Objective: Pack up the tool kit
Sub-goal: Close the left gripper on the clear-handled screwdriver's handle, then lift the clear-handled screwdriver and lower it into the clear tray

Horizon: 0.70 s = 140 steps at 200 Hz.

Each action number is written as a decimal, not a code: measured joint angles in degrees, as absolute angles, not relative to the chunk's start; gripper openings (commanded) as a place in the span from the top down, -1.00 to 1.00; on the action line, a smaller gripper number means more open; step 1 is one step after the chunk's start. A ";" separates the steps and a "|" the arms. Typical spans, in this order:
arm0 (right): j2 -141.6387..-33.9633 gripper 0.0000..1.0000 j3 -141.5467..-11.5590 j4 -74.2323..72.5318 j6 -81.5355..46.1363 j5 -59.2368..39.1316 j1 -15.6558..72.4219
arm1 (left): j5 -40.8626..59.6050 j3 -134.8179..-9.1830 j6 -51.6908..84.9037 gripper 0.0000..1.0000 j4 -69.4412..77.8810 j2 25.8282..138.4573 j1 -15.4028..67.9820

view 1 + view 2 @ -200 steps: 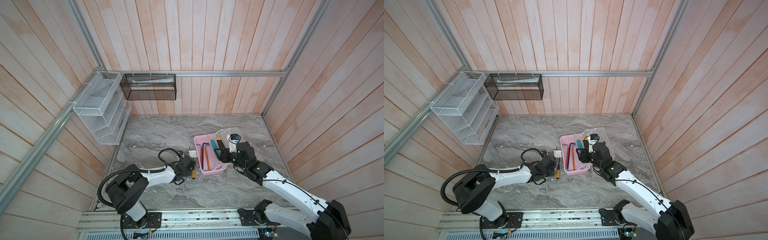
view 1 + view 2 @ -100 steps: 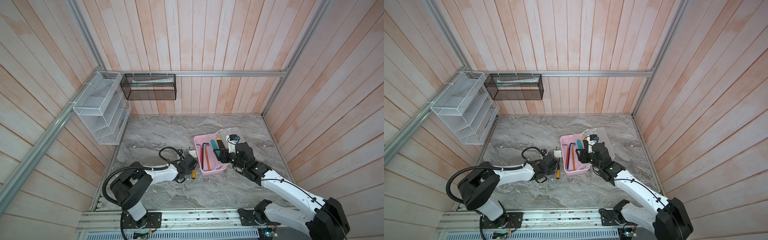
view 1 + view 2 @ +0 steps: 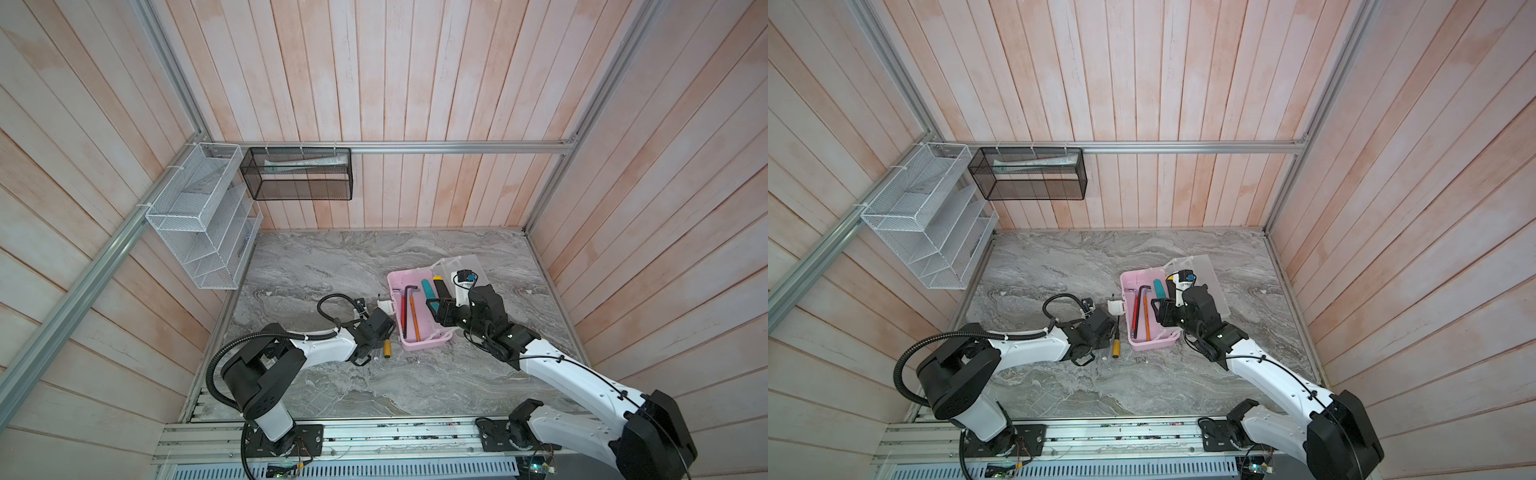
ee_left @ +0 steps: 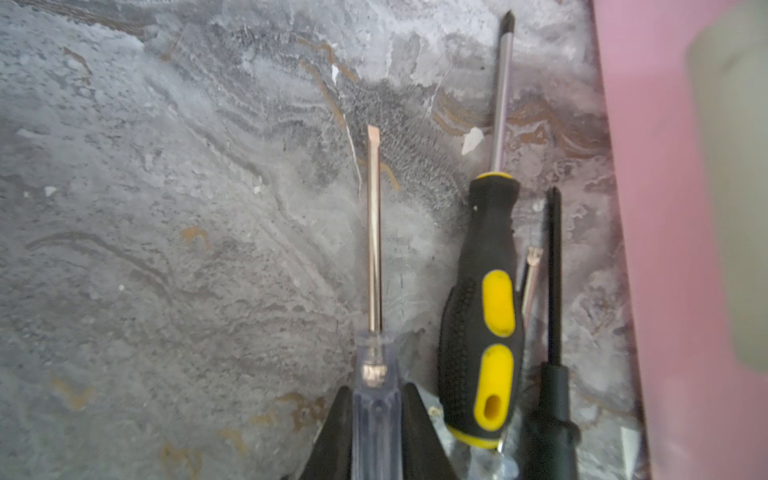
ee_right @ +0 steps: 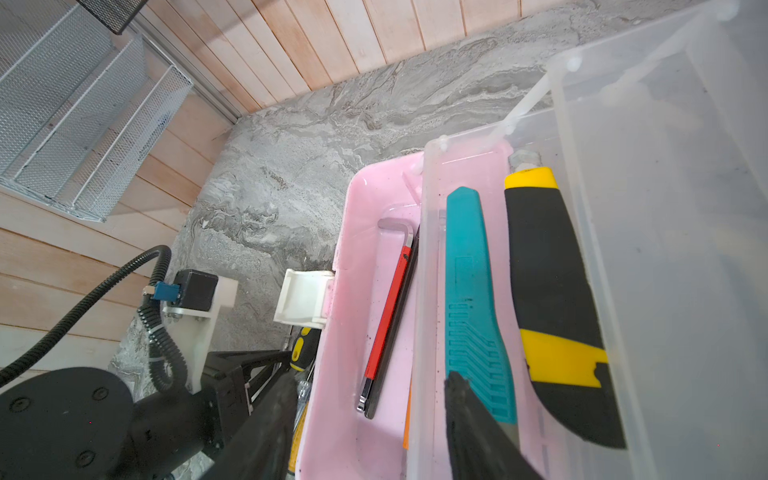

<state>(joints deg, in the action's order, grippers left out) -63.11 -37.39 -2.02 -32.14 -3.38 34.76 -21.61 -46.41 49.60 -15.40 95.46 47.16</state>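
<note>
The left tool pinches the clear-handled screwdriver lying on the desk just beside the open pink case, likely to lift it inside, while the right tool hangs spread wide over that case, holding nothing.

The tabletop looks like matt, grey-veined stone. The case is glossy pink plastic and its lid is frosted, translucent plastic. The clear-handled screwdriver has a bright metal shaft. The black and yellow screwdriver has a textured, rubbery grip. The walls are wooden planks.
</note>
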 measured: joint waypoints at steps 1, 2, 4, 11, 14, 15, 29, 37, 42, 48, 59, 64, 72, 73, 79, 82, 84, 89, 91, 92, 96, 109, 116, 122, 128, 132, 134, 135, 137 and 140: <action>-63.11 -0.13 -37.39 -2.02 -32.14 -3.40 34.72 | -21.61 -46.41 49.63 0.75 -15.40 95.46 47.16; -63.11 -0.13 -37.39 -2.04 -32.14 -3.42 34.72 | -21.61 -46.41 49.63 0.78 -15.40 95.46 47.16; -63.13 -0.13 -37.39 -2.04 -32.16 -3.49 34.70 | -21.61 -46.41 49.65 0.79 -15.40 95.46 47.16; -63.16 -0.13 -37.36 -2.09 -32.21 -3.57 34.68 | -21.65 -46.41 49.78 0.83 -15.40 95.44 47.16; -63.16 -0.13 -37.39 -2.13 -32.23 -3.60 34.68 | -21.67 -46.41 49.78 0.83 -15.42 95.44 47.16; -63.16 -0.13 -37.39 -2.13 -32.23 -3.62 34.68 | -21.65 -46.41 49.80 0.84 -15.42 95.42 47.16; -63.16 -0.13 -37.39 -2.22 -32.58 -3.79 34.68 | -21.69 -46.41 49.84 0.89 -15.46 95.29 47.13; -63.16 -0.13 -37.36 -2.26 -32.69 -3.92 34.65 | -21.61 -46.41 50.00 0.93 -15.66 95.13 47.13; -63.16 -0.13 -37.36 -2.35 -32.84 -3.95 34.57 | -21.52 -46.39 50.04 0.93 -15.90 94.96 47.13; -63.16 -0.13 -37.34 -2.48 -32.88 -4.01 34.44 | -21.45 -46.35 50.11 0.93 -16.32 94.74 47.13; -63.16 -0.13 -37.30 -2.85 -33.06 -4.40 34.06 | -21.30 -46.09 50.22 0.93 -17.37 94.00 47.13; -63.16 -0.13 -37.26 -3.05 -33.15 -4.62 33.78 | -21.28 -45.89 50.24 0.94 -17.85 93.65 47.13; -63.16 -0.13 -37.26 -3.18 -33.34 -4.97 33.30 | -21.26 -45.84 50.24 0.96 -19.05 92.92 47.13; -63.16 -0.13 -37.26 -3.18 -33.41 -5.04 33.23 | -21.28 -45.84 50.24 0.96 -19.20 92.79 47.13; -63.13 -0.13 -37.23 -3.33 -33.56 -5.26 32.82 | -21.30 -45.84 50.28 0.98 -19.84 92.23 47.13; -63.13 -0.13 -37.21 -3.42 -33.71 -5.39 32.67 | -21.30 -45.84 50.39 0.99 -20.23 91.90 47.13; -63.13 -0.13 -37.21 -3.44 -33.71 -5.48 32.56 | -21.32 -45.84 50.48 0.99 -20.51 91.64 47.13; -63.11 -0.13 -37.21 -3.49 -33.95 -5.52 32.36 | -21.32 -45.84 50.63 1.00 -21.15 90.96 47.13; -63.07 -0.14 -37.21 -3.49 -33.98 -5.52 32.29 | -21.34 -45.84 50.68 1.00 -21.34 90.76 47.13; -63.02 -0.14 -37.21 -3.49 -33.98 -5.52 32.23 | -21.34 -45.84 50.72 1.00 -21.56 90.50 47.13; -62.92 -0.14 -37.21 -3.49 -34.20 -5.52 32.12 | -21.34 -45.84 50.85 1.00 -22.09 89.82 47.13; -62.15 -0.14 -37.06 -3.57 -34.48 -5.48 31.90 | -21.43 -45.87 51.35 1.00 -23.55 87.00 47.13; -61.47 -0.14 -36.84 -3.88 -34.57 -5.43 31.81 | -21.45 -45.87 51.75 1.00 -24.27 84.88 47.13; -60.93 -0.14 -36.67 -4.03 -34.63 -5.39 31.70 | -21.43 -45.89 52.10 1.00 -24.62 83.20 47.13; -60.31 -0.14 -36.49 -4.21 -34.74 -5.23 31.55 | -21.43 -46.00 52.42 1.00 -24.77 81.28 47.13; -59.90 -0.14 -36.45 -4.25 -34.85 -5.13 31.42 | -21.43 -46.11 52.64 1.00 -24.82 80.18 47.16; -59.72 -0.14 -36.42 -4.27 -34.92 -5.02 31.33 | -21.39 -46.19 52.80 1.00 -24.84 79.57 47.16; -59.64 -0.14 -36.40 -4.32 -34.98 -4.99 31.29 | -21.39 -46.24 52.84 1.00 -24.84 79.24 47.16; -59.51 -0.14 -36.40 -4.34 -34.96 -4.95 31.24 | -21.39 -46.35 52.97 1.00 -24.84 78.65 47.16; -59.20 -0.14 -36.40 -4.36 -35.00 -4.75 31.07 | -21.32 -46.54 53.15 1.00 -24.82 77.91 47.20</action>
